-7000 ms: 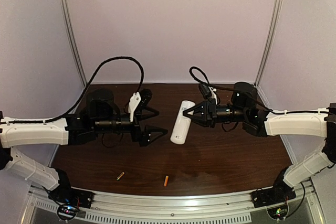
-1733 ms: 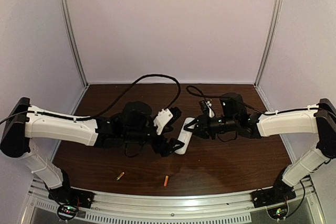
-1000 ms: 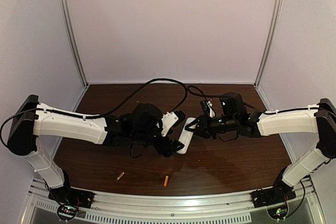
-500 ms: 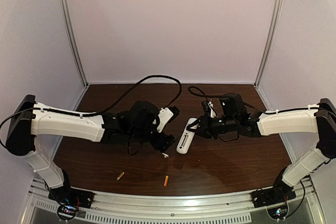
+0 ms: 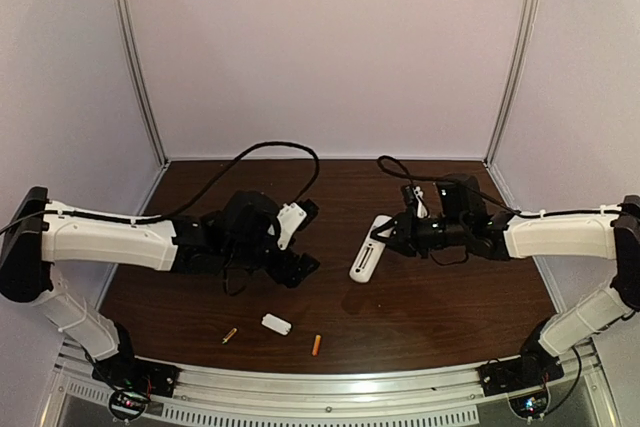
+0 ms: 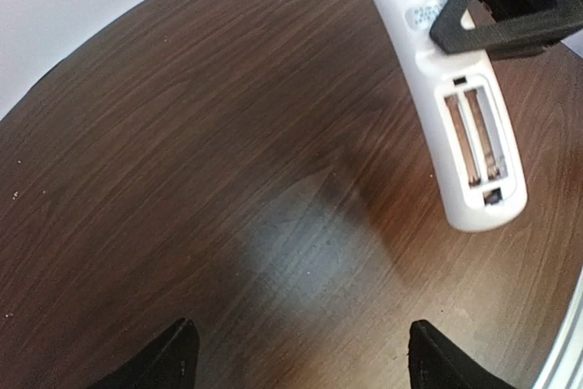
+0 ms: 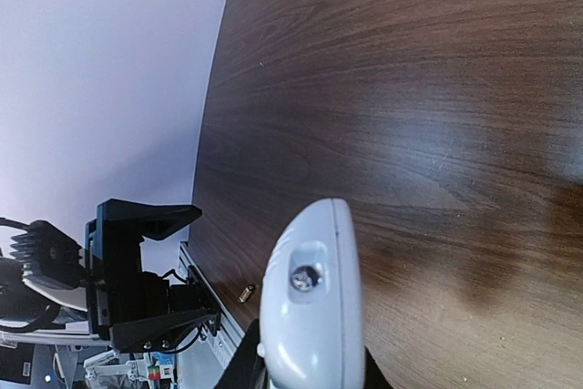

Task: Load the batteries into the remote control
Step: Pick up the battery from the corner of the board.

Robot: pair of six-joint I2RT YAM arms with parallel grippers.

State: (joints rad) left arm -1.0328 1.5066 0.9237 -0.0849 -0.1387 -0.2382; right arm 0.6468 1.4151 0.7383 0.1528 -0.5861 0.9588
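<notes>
The white remote control (image 5: 366,255) is held in the air by my right gripper (image 5: 388,237), which is shut on its upper end. In the left wrist view the remote (image 6: 428,52) shows its back with the open, empty battery compartment (image 6: 475,134). In the right wrist view I see its end (image 7: 308,302) between my fingers. My left gripper (image 5: 300,267) is open and empty, left of the remote and apart from it; its fingertips (image 6: 173,362) frame bare table. The golden battery (image 5: 229,335) and the orange battery (image 5: 317,344) lie near the front edge.
A small white cover piece (image 5: 276,324) lies on the brown table (image 5: 450,307) between the two batteries. A metal rail (image 5: 330,385) runs along the front edge. White booth walls close in the back and sides. The golden battery also shows in the right wrist view (image 7: 246,294).
My left gripper has drawn back to the left from the remote and opened. The white cover piece now lies on the table. My right gripper has carried the remote slightly to the right.
</notes>
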